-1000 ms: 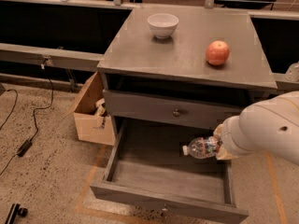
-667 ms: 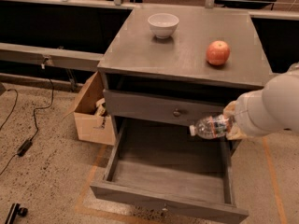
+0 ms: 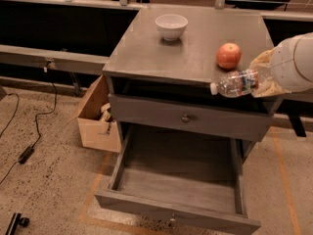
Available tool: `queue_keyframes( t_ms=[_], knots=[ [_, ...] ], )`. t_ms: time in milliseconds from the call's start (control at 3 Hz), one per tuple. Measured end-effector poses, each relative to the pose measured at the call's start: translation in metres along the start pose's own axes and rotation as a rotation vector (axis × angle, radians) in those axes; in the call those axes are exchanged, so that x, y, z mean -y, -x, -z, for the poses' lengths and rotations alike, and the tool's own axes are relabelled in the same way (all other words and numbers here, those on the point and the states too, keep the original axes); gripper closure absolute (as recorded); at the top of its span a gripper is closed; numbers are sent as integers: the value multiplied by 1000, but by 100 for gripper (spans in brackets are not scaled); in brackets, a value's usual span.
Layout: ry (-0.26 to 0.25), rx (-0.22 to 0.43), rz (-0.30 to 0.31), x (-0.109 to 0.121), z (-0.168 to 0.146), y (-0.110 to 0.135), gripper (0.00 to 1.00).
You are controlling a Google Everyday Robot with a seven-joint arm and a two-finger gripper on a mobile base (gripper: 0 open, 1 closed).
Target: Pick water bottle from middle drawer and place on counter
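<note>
Since a second ago your gripper [image 3: 260,77] has lifted the water bottle [image 3: 237,83] from the middle drawer [image 3: 178,182] to counter [image 3: 190,43] height. It pinches the bottle's base. The bottle lies level, cap pointing left, at the counter's near right edge.

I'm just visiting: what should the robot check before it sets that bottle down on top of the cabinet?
1. Grip: the gripper, off the front right corner of the counter, is shut on the water bottle, held sideways: ok.
2. Bottle out of the middle drawer: ok.
3. Bottle high enough to pass the counter edge: ok.
4. Bare landing spot left of the apple, in front of the bowl: ok.
5. Room beside the apple, which sits close to the bottle: ok.
</note>
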State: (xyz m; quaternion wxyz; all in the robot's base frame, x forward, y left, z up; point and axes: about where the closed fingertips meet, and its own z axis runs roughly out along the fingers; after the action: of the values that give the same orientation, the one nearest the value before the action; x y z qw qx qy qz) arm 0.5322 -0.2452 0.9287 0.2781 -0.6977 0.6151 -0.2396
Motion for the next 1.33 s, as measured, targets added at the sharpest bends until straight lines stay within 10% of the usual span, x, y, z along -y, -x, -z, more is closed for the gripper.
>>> queue_keyframes(
  t_ms=[667, 1333],
  knots=[
    [-157, 51, -91, 60, -53, -75, 100],
    [-131, 126, -163, 53, -128, -150, 100]
  ],
)
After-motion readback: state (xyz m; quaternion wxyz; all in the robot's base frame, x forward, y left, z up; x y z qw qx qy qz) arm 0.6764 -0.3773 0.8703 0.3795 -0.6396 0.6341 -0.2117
